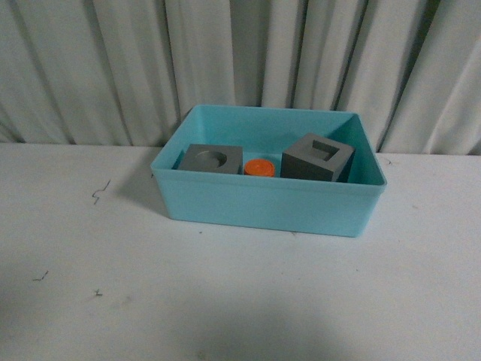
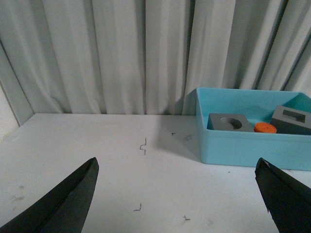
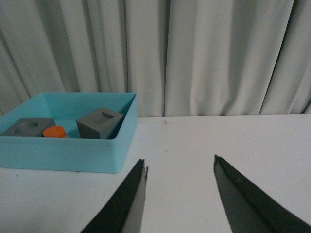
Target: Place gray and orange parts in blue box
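Observation:
The light-blue box (image 1: pixel 263 207) stands on the white table. Inside it lie the gray cube with a round recess (image 1: pixel 211 159) at the left, the orange cylinder (image 1: pixel 258 168) in the middle, and the gray cube with a square recess (image 1: pixel 317 157) at the right, tilted. Neither arm shows in the front view. My left gripper (image 2: pixel 177 162) is open and empty over bare table, with the box (image 2: pixel 243 148) to its right. My right gripper (image 3: pixel 180 162) is open and empty, with the box (image 3: pixel 68 155) to its left. All three parts show in both wrist views.
A pleated gray curtain (image 1: pixel 240 60) hangs close behind the table. Small dark marks (image 1: pixel 99 192) dot the white tabletop (image 1: pixel 240 301) left of the box.

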Robot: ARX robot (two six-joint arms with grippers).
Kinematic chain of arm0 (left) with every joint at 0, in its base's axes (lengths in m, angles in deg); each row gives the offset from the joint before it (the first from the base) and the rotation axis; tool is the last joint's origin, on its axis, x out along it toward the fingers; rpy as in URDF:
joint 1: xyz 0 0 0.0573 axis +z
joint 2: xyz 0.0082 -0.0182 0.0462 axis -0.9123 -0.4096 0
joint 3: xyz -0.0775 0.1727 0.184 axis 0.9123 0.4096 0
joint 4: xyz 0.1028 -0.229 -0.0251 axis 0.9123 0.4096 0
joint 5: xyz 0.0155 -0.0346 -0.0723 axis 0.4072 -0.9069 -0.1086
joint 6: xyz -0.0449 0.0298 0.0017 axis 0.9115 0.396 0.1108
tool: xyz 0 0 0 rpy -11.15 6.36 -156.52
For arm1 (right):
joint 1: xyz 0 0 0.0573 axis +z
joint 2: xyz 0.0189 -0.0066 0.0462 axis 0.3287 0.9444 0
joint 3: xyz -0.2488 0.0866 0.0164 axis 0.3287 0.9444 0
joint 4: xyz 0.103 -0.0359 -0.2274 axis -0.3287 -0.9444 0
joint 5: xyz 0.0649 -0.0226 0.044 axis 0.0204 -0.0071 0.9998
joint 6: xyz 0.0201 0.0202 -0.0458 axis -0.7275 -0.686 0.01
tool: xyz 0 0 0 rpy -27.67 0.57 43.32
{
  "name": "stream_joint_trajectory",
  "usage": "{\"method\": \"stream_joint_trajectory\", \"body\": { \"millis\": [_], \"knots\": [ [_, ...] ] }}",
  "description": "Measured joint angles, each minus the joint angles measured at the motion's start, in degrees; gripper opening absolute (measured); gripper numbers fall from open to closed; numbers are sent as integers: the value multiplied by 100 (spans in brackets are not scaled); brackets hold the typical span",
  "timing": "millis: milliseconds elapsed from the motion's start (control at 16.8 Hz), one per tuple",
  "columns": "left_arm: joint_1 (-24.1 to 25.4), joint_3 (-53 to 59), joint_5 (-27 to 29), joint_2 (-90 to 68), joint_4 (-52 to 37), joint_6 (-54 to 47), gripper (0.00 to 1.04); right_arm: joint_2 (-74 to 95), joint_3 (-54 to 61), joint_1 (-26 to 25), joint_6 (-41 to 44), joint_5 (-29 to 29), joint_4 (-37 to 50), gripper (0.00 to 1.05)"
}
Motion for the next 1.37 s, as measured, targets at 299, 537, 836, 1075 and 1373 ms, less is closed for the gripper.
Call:
{"method": "stream_joint_trajectory", "body": {
  "millis": [299, 537, 836, 1075, 1373],
  "knots": [
    [0, 0, 0, 0, 0, 0, 98, 0, 0, 0, 0, 2, 0, 91],
    [0, 0, 0, 0, 0, 0, 98, 0, 0, 0, 0, 2, 0, 98],
    [0, 0, 0, 0, 0, 0, 98, 0, 0, 0, 0, 0, 0, 98],
    [0, 0, 0, 0, 0, 0, 98, 0, 0, 0, 0, 0, 0, 98],
    [0, 0, 0, 0, 0, 0, 98, 0, 0, 0, 0, 2, 0, 98]
  ]
}}
